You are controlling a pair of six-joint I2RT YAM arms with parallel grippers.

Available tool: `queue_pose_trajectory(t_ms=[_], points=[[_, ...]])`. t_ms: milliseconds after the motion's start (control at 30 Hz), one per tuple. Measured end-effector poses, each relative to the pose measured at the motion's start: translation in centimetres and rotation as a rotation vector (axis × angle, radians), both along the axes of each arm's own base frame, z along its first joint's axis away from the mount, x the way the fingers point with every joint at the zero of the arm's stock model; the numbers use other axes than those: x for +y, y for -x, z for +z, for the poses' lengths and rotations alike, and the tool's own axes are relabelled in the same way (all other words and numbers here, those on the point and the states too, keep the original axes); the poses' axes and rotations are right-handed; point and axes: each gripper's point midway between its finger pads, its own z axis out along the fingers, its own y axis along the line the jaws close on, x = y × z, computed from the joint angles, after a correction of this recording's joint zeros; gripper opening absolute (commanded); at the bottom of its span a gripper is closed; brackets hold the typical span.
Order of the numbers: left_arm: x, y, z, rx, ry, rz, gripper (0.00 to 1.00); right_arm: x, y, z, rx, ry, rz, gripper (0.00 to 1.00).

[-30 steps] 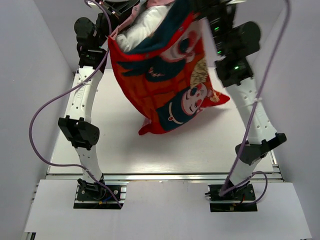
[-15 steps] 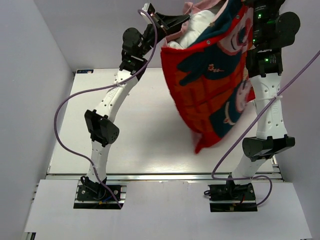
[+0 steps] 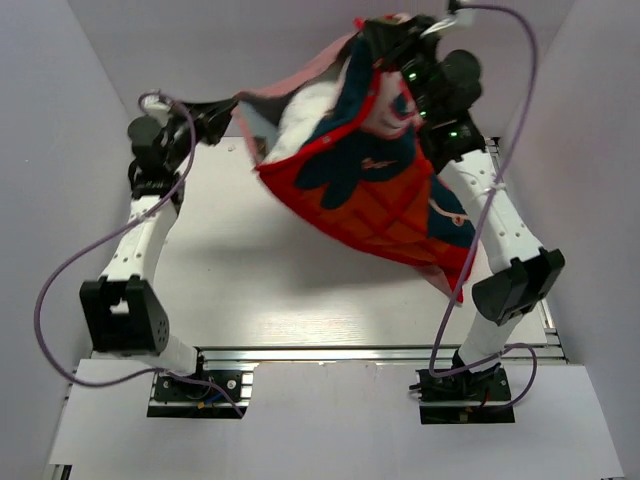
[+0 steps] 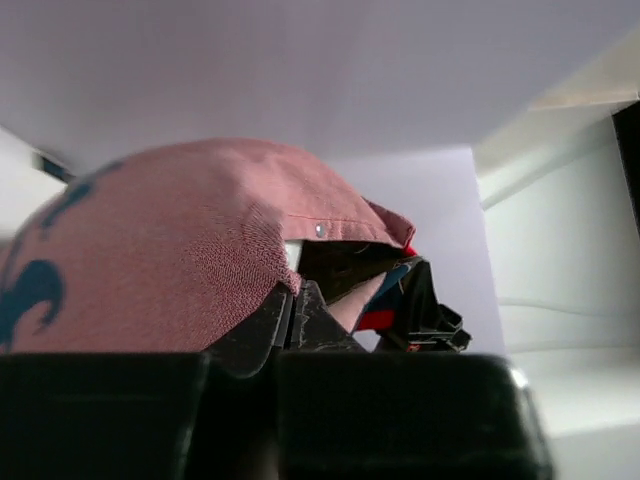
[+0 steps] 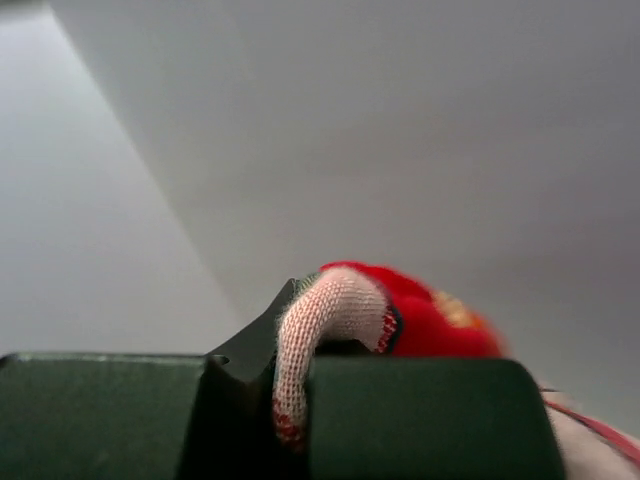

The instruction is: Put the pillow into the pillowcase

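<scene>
While the pillowcase (image 3: 385,200) hangs between them, left gripper (image 3: 238,105) and right gripper (image 3: 392,35) each pinch its rim, jaws nearly closed on fabric. Pillow (image 3: 305,118) sits between the grippers in the mouth, likely lifted so gravity seats it.

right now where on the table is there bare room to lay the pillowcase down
The table is bare across its middle and near edge, between the left arm and the right arm. Crowded at the far right, where the pillowcase, pillow inside, hangs by the right arm.
</scene>
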Motion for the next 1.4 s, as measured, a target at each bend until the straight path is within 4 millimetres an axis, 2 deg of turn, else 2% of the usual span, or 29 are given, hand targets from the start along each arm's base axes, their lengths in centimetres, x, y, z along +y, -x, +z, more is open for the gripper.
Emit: queue_pose_trajectory(t_ms=[33, 67, 100, 133, 167, 200, 233, 267, 333, 400, 467, 567, 600, 633, 667, 700, 767, 800, 833, 867, 967, 1067, 1133, 1167, 1233, 1400], points=[[1.5, 0.8, -1.2, 0.018, -0.015, 0.029, 0.36, 1.7, -0.2, -1.8, 0.029, 0.03, 0.034, 0.1], [2.5, 1.8, -2.2, 0.031, -0.029, 0.044, 0.42, 3.2, -0.5, -3.5, 0.059, 0.057, 0.065, 0.2], [3.2, 2.6, -3.1, 0.041, -0.041, 0.054, 0.47, 4.9, -0.7, -5.4, 0.089, 0.088, 0.098, 0.39], [3.8, 3.6, -3.9, 0.05, -0.054, 0.063, 0.55, 7.0, -0.6, -7.5, 0.121, 0.126, 0.144, 0.46], [4.3, 4.5, -4.5, 0.059, -0.068, 0.074, 0.69, 8.9, -0.5, -9.3, 0.144, 0.162, 0.186, 0.54], [5.1, 5.2, -5.0, 0.068, -0.082, 0.091, 0.74, 10.7, -0.2, -10.9, 0.16, 0.196, 0.231, 0.67], [5.7, 6.0, -5.1, 0.068, -0.099, 0.103, 0.79, 12.2, 0.2, -12.1, 0.17, 0.22, 0.272, 0.69], [6.4, 6.4, -4.9, 0.065, -0.119, 0.125, 0.88, 13.9, 0.8, -13.3, 0.176, 0.253, 0.318, 0.72], [8.6, 7.1, -4.3, 0.054, -0.178, 0.199, 0.89, 16.3, 2.4, -14.6, 0.178, 0.293, 0.404, 0.75], [11.0, 7.4, -3.5, 0.051, -0.246, 0.289, 0.92, 17.6, 3.9, -14.4, 0.163, 0.313, 0.464, 0.76], [13.5, 7.6, -2.6, 0.061, -0.323, 0.397, 0.93, 17.7, 4.7, -13.2, 0.128, 0.323, 0.494, 0.76], [16.0, 8.4, -1.1, 0.06, -0.442, 0.526, 0.89, 16.1, 5.4, -11.2, 0.08, 0.337, 0.493, 0.76], [16.2, 8.7, -0.5, 0.049, -0.472, 0.548, 0.81, 15.2, 5.6, -10.8, 0.073, 0.351, 0.489, 0.78], [16.3, 9.1, 0.0, 0.035, -0.496, 0.559, 0.78, 14.1, 5.9, -10.5, 0.068, 0.372, 0.481, 0.8], [16.1, 9.4, 0.5, 0.01, -0.519, 0.559, 0.74, 13.1, 6.2, -10.5, 0.063, 0.401, 0.472, 0.89], [15.8, 9.6, 0.8, -0.01, -0.536, 0.548, 0.7, 11.9, 6.7, -10.7, 0.068, 0.435, 0.47, 0.89], [15.0, 9.8, 0.9, -0.038, -0.559, 0.504, 0.74, 9.8, 7.4, -11.4, 0.069, 0.51, 0.452, 0.89], [14.4, 9.6, 0.7, -0.051, -0.574, 0.475, 0.79, 8.5, 7.9, -12.3, 0.088, 0.549, 0.446, 0.89], [13.6, 9.5, 0.4, -0.064, -0.587, 0.436, 0.95, 7.3, 8.4, -13.5, 0.112, 0.588, 0.442, 0.89], [12.6, 9.3, 0.0, -0.079, -0.599, 0.397, 0.98, 6.3, 8.9, -14.6, 0.134, 0.621, 0.44, 0.89], [7.4, 9.4, -1.6, -0.127, -0.634, 0.24, 0.98, 3.0, 10.0, -18.6, 0.235, 0.712, 0.452, 0.89], [1.2, 10.7, -2.9, -0.192, -0.685, 0.079, 0.98, -0.1, 10.3, -22.1, 0.367, 0.763, 0.427, 0.89], [-1.7, 11.8, -3.7, -0.231, -0.726, 0.012, 0.98, -2.1, 10.4, -23.7, 0.452, 0.787, 0.384, 0.89], [-2.5, 12.4, -4.3, -0.242, -0.749, -0.008, 0.98, -2.8, 10.6, -24.0, 0.48, 0.796, 0.364, 0.89], [-2.9, 13.2, -5.3, -0.25, -0.789, -0.013, 0.98, -3.8, 11.3, -24.2, 0.516, 0.809, 0.318, 0.89], [-1.4, 15.4, -7.4, -0.247, -0.861, 0.043, 0.98, -6.0, 13.7, -23.5, 0.529, 0.812, 0.227, 0.89]])
